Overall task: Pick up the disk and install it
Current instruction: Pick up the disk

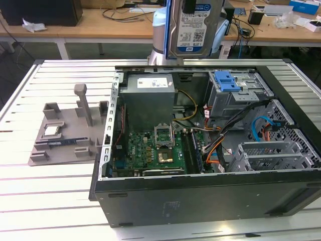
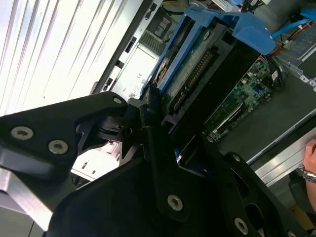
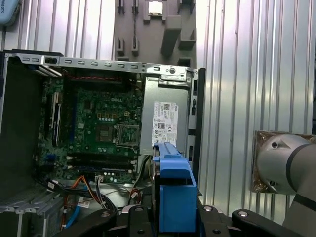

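The disk (image 1: 193, 27), a silver hard drive with a blue-and-white label, hangs upright above the far side of the open computer case (image 1: 200, 196). My gripper (image 1: 189, 6) is shut on it from above. In the second wrist view the black fingers (image 2: 148, 129) clamp the disk's (image 2: 197, 74) end, and its blue carrier frame and connector edge face up toward the camera. In the first wrist view the blue frame of the disk (image 3: 173, 187) juts out from the gripper (image 3: 173, 219), over the case wall beside the power supply (image 3: 165, 123).
Inside the case lie the motherboard (image 1: 150, 150), cables and a grey drive cage with a blue latch (image 1: 228, 80). A grey fixture (image 1: 65, 135) holding a small chip (image 1: 51, 130) stands on the slatted table at the exterior view's left. A person's hand (image 2: 311, 153) shows beside the case.
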Motion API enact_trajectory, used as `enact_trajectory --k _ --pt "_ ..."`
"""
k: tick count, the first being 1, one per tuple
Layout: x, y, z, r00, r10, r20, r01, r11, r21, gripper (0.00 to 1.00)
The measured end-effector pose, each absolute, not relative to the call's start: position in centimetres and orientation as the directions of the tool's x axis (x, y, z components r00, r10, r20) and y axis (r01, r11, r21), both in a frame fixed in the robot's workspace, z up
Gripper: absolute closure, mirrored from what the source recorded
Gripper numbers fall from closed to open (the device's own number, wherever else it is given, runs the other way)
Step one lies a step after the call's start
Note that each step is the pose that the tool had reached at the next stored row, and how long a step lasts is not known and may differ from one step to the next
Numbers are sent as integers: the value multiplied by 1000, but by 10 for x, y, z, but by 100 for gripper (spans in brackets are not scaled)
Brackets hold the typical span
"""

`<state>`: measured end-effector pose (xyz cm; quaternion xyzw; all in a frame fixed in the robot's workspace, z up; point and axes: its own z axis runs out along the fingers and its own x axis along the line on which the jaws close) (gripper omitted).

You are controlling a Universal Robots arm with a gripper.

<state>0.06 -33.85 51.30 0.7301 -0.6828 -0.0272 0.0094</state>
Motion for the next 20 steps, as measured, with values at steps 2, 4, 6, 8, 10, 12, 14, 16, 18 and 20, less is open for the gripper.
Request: enact_trajectory --k 2,4,6,8,10,12,14,16,18,20 --pt "1 -340 513 66 -997 -26 -996 -67 51 63" --pt "2 -342 512 66 -997 -26 -996 -68 51 63" --pt "2 -346 511 66 -997 -26 -996 -67 51 63" --pt "3 -348 511 66 -997 -25 -996 -67 51 63" --pt "4 -350 510 66 -998 -24 -996 -67 51 63" --pt "4 -352 510 66 -998 -24 -996 -67 51 63" --pt "4 -354 509 66 -998 -23 -996 -67 51 63" --pt "5 -357 508 66 -998 -22 -996 -67 51 63" --pt "6 -359 507 66 -998 -21 -996 -67 51 63" --pt "7 -362 506 66 -998 -20 -996 -67 51 63"
